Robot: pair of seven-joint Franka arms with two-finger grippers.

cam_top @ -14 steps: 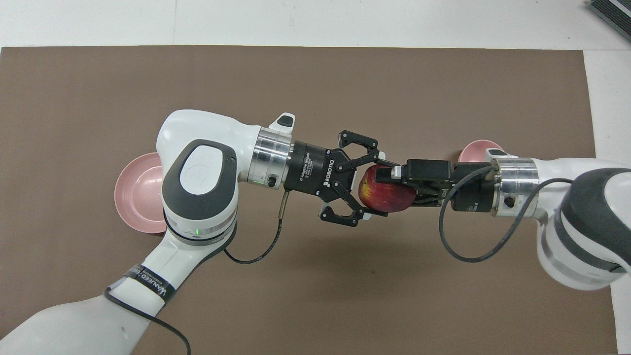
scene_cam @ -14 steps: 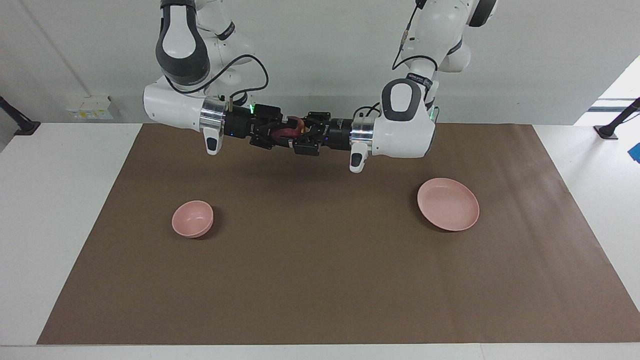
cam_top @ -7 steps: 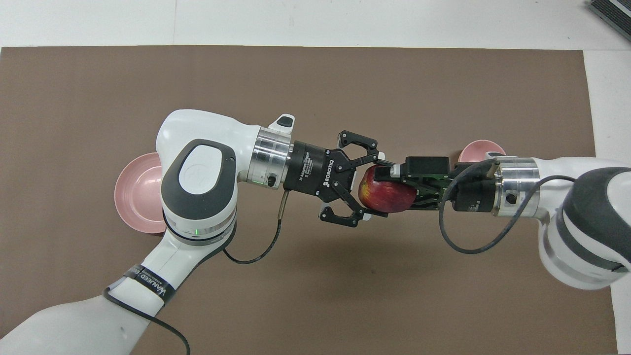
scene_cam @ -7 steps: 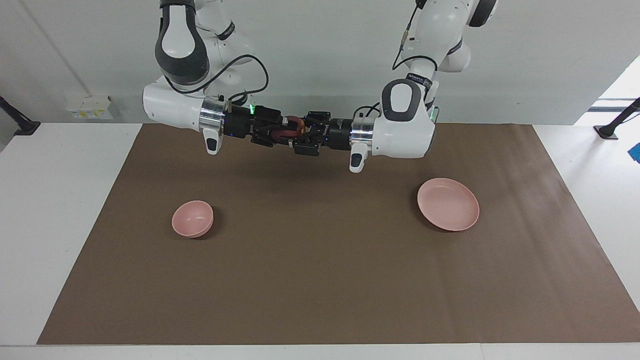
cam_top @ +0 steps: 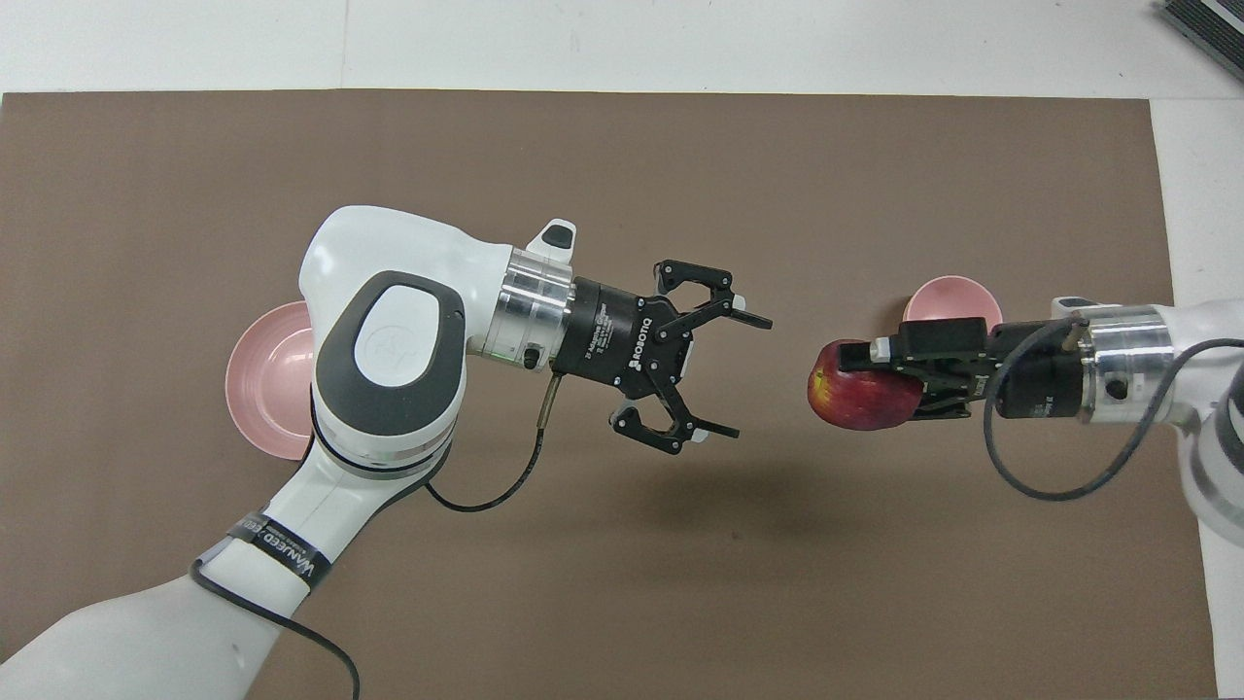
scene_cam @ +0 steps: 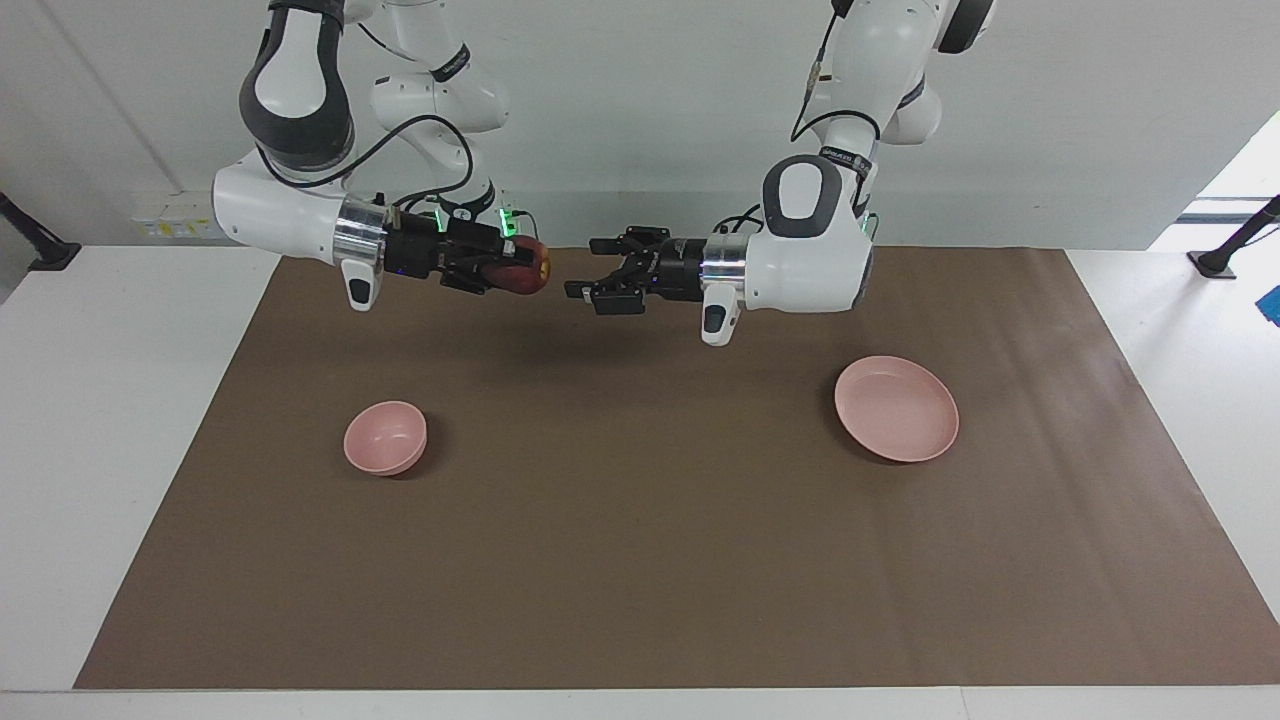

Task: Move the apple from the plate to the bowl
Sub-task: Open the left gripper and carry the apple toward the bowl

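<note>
So we saw the right claw (scene_cam: 522, 268) clamped on the apple (scene_cam: 527, 274), up over the brown mat (scene_cam: 640, 560), nothing blocking the bowl (scene_cam: 385, 437). Left claw (scene_cam: 590, 270) had let go, jaws wide, and the claws had pulled apart. Plate (scene_cam: 897, 409) sat bare.

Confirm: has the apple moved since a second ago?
Yes. The apple, held in the right hand, has shifted away from mid-table toward the bowl's end, and is clear of the open left hand.

Glossy apple (cam_top: 860, 397), matt paper mat (cam_top: 622, 175)
</note>
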